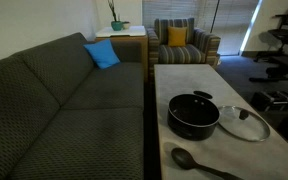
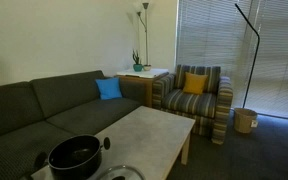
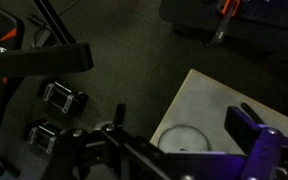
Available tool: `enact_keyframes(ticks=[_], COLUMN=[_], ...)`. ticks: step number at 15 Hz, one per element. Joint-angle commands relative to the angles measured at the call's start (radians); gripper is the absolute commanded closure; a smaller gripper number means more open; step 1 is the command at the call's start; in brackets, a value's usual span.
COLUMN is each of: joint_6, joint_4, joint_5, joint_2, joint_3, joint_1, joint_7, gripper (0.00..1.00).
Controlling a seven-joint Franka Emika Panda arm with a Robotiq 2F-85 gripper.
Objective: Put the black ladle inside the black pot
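Nearest to us on the table [image 1: 179, 85], the black ladle [image 1: 199, 163] lies flat, just short of the black pot [image 1: 194, 115] and not touching it. A glass lid [image 1: 246, 122] sits right beside the pot. The hand [image 3: 164, 95] is spread wide, gripping nothing, above the table's corner. Far back stands a striped armchair [image 1: 184, 42].

Pale table [image 1: 179, 80] centre; dark grey sofa [image 1: 64, 100] at its 9 o'clock with a blue cushion [image 1: 102, 54], striped armchair [image 1: 189, 48] at 12 o'clock holding a yellow cushion [image 1: 177, 36]. Round glass lid [image 1: 246, 122] flat on the table, toward 4 o'clock. Potted plant [image 2: 136, 60] on side table [image 2: 149, 73] between sofa and armchair; blinds [image 2: 219, 45] behind, small bin [image 2: 245, 120] at the armchair's 3 o'clock.
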State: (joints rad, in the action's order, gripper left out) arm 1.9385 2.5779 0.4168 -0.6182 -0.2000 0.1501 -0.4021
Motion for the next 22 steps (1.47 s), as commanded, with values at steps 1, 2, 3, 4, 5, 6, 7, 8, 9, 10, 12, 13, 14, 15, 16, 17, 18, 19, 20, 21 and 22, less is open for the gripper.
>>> enact_keyframes(ticks=[1,2,3,4,5,6,7,8,9,10,12,13,14,15,16,17,18,19,20,21,22], joint_6=[-0.003,-0.003,-0.006,-0.005,-0.006,-0.003,-0.002,-0.004,-0.009,-0.015,-0.025,-0.020,-0.024,-0.022,-0.028,-0.028,-0.028,-0.030,-0.028,-0.030,-0.003], joint_4=[-0.002,-0.002,-0.006,-0.009,-0.013,-0.018,-0.022,-0.033,-0.045,-0.057,-0.082,-0.093,-0.108,-0.119,-0.136,-0.151,-0.168,-0.187,-0.207,-0.228,-0.162], joint_5=[0.002,0.002,0.005,0.008,0.010,0.012,0.013,0.013,0.012,0.014,0.014,0.012,0.008,0.011,0.012,0.018,0.021,0.026,0.031,0.032,0.008], joint_2=[-0.001,-0.001,0.004,0.009,0.014,0.021,0.028,0.045,0.064,0.084,0.128,0.150,0.173,0.198,0.225,0.253,0.284,0.314,0.353,0.392,0.299], joint_3=[-0.004,-0.004,-0.004,-0.005,-0.005,-0.005,-0.005,-0.004,-0.001,0.003,0.007,0.007,0.009,0.014,0.020,0.027,0.036,0.045,0.056,0.064,0.064], joint_1=[-0.006,-0.006,-0.008,-0.011,-0.015,-0.021,-0.028,-0.040,-0.050,-0.064,-0.098,-0.115,-0.129,-0.139,-0.150,-0.156,-0.163,-0.167,-0.171,-0.174,-0.155], joint_7=[0.002,0.002,-0.006,-0.013,-0.022,-0.033,-0.044,-0.064,-0.078,-0.102,-0.171,-0.204,-0.241,-0.273,-0.306,-0.337,-0.367,-0.397,-0.422,-0.454,-0.400], gripper=[0.00,0.00,0.00,0.00,0.00,0.00,0.00,0.00,0.00,0.00,0.00,0.00,0.00,0.00,0.00,0.00,0.00,0.00,0.00,0.00,0.00])
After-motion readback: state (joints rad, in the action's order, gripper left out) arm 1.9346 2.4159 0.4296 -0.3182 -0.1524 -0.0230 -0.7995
